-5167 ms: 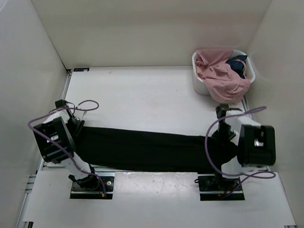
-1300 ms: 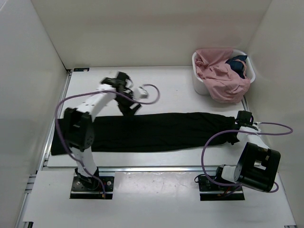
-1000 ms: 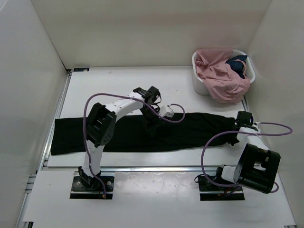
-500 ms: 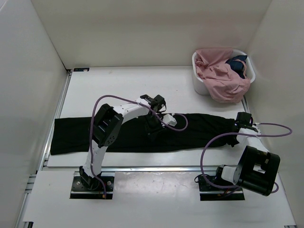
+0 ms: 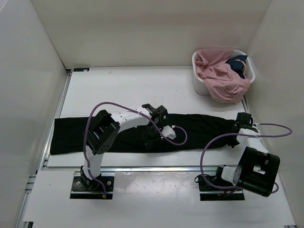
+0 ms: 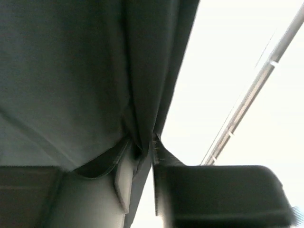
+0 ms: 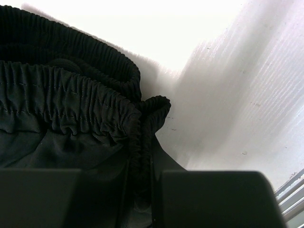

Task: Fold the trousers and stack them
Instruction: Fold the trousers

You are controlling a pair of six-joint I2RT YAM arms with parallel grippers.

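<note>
The left end effector (image 6: pixel 141 154) is moving over the black cloth with its two fingers opening, at the near edge of the trousers (image 5: pixel 95 135) about halfway along their length, in the lower middle of the overhead frame. The spot there looks chosen so that the strip can be lifted at its middle and doubled over crosswise, which would be the next fold. The right end effector (image 7: pixel 141 187) is pressed together on the gathered elastic waistband at the right end of the strip, low in the right of the overhead frame. That looks meant to pin that end down and hold the cloth taut while the other arm works. The trousers lie flat on the white desk (image 5: pixel 128 90) as one long narrow band running from the left edge toward the right, apparently with the two legs laid one over the other, though the overlap cannot be made out clearly. A metal rail (image 6: pixel 251 90) runs along the desk edge just beside the black cloth. In the upper right stands a white basket (image 5: pixel 200 86) with clothes spilling over its rim, well apart from the trousers. By count there are two arms, two end effectors, one pair of trousers, one basket, one pink garment (image 5: pixel 218 78) and one dark blue garment (image 5: pixel 236 64).
</note>
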